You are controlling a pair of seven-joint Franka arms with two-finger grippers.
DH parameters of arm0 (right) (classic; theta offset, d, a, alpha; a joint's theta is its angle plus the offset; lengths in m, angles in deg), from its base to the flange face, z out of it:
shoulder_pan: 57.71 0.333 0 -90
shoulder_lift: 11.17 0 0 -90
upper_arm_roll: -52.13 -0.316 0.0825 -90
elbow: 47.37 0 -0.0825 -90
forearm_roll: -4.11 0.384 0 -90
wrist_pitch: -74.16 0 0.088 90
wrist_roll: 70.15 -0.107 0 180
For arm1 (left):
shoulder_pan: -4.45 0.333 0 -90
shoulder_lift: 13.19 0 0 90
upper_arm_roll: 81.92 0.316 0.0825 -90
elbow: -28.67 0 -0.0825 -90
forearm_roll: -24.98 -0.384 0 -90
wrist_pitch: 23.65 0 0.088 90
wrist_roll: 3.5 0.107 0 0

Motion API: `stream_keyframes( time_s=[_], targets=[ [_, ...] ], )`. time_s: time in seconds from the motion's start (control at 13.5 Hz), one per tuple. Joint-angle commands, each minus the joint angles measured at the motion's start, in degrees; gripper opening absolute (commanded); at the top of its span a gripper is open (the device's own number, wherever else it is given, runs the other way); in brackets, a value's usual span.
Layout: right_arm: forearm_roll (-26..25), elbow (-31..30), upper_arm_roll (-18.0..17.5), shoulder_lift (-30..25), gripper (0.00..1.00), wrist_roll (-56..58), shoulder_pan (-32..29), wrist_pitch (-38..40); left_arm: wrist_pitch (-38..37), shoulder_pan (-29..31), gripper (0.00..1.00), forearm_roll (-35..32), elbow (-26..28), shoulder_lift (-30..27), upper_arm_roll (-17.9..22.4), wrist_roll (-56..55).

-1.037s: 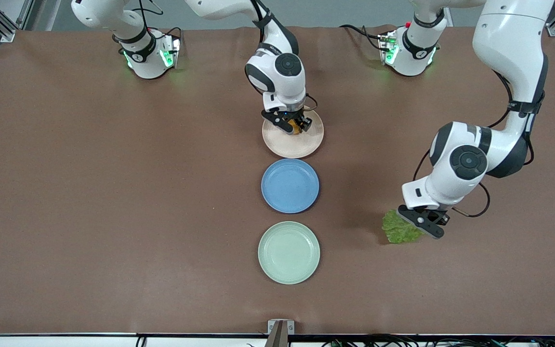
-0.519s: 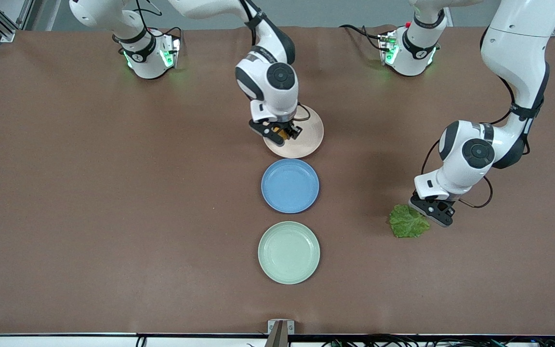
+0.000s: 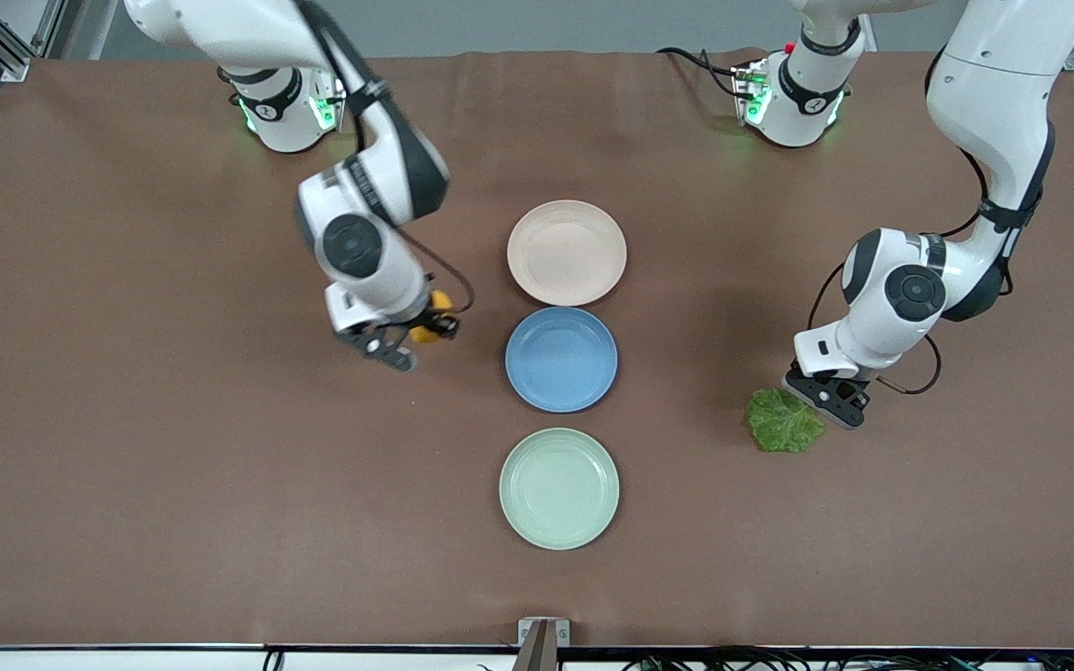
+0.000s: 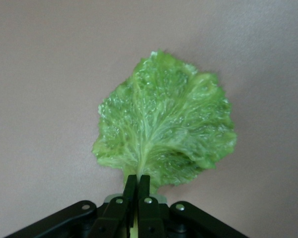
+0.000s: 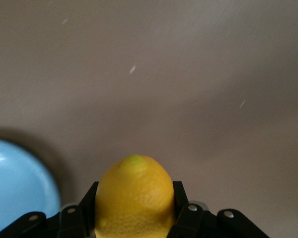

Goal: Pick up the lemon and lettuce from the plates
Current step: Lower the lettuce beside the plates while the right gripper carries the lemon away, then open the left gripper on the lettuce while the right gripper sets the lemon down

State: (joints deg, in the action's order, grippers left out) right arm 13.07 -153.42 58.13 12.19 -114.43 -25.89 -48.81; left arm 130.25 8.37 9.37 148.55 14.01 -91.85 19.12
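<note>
1. The right gripper [image 3: 411, 343] hangs over bare brown table [image 3: 173, 419] toward the right arm's end, beside the blue plate [image 3: 561, 359]; its fingers [image 5: 181, 198] are clamped on the lemon [image 3: 432, 317], whose pointed tip juts out past them.
2. In the right wrist view the lemon [image 5: 135, 196] fills the space between the pads, and an edge of the blue plate [image 5: 15, 188] shows to one side.
3. The left gripper [image 3: 826, 399] sits low toward the left arm's end of the table, its fingers [image 4: 130, 191] pressed together on the pale stem tip of the lettuce [image 4: 165, 128].
4. The lettuce [image 3: 784, 421] spreads flat and open from the grip; whether the leaf rests on the table or hangs just above it cannot be told from these views.
5. Three plates stand in a row down the middle of the table: the beige-pink plate [image 3: 567, 252] farthest from the front camera, the blue plate next, the mint green plate [image 3: 559, 487] nearest.
6. Both pale plates are bare, neither touched by a gripper.
</note>
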Motion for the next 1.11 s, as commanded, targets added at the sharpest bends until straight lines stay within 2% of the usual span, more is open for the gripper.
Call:
stream_keyframes(
  time_s=[0.0,0.07,0.15,0.22,0.3,0.37,0.67,0.81,1.04],
  targets=[
    [-0.17,-4.33,-1.43,-1.74,0.00,14.70,-9.20,-1.48,0.87,1.35,0.07,-1.17,1.77,-1.62,-1.23,-0.03],
    [-0.17,-5.99,-1.43,-1.74,0.00,20.84,-12.62,-3.75,0.87,1.27,0.14,-1.17,1.68,-1.62,-1.41,-0.20],
    [-0.17,-8.01,-1.43,-1.48,0.00,27.26,-16.14,-6.90,0.87,1.27,0.38,-1.17,1.59,-1.62,-1.84,-0.21],
    [-0.17,-9.25,-1.43,-1.21,0.00,32.80,-18.78,-9.37,0.87,1.35,0.73,-1.17,1.33,-1.88,-2.28,-0.29],
    [-0.17,-9.43,-1.43,-1.04,0.00,36.51,-20.64,-10.61,0.87,1.35,0.92,-1.17,1.15,-2.49,-2.46,-0.64],
    [-0.17,-9.52,-1.43,-0.25,0.00,38.46,-21.61,-11.76,0.87,1.35,1.00,-1.17,0.98,-3.28,-2.55,-0.56],
    [-0.26,-9.35,-1.43,3.78,0.00,39.63,-22.24,-17.20,-1.93,1.27,1.00,1.27,-1.22,-7.15,-2.73,-0.91],
    [-0.26,-9.26,-1.43,6.16,0.00,39.63,-22.06,-20.46,-8.41,1.18,1.00,5.48,-4.89,-9.69,-3.34,-1.00],
    [-0.96,-9.08,-1.43,6.35,0.00,41.46,-22.85,-20.56,-17.12,1.27,1.00,10.24,-8.25,-14.43,-3.26,-3.79]
  ],
)
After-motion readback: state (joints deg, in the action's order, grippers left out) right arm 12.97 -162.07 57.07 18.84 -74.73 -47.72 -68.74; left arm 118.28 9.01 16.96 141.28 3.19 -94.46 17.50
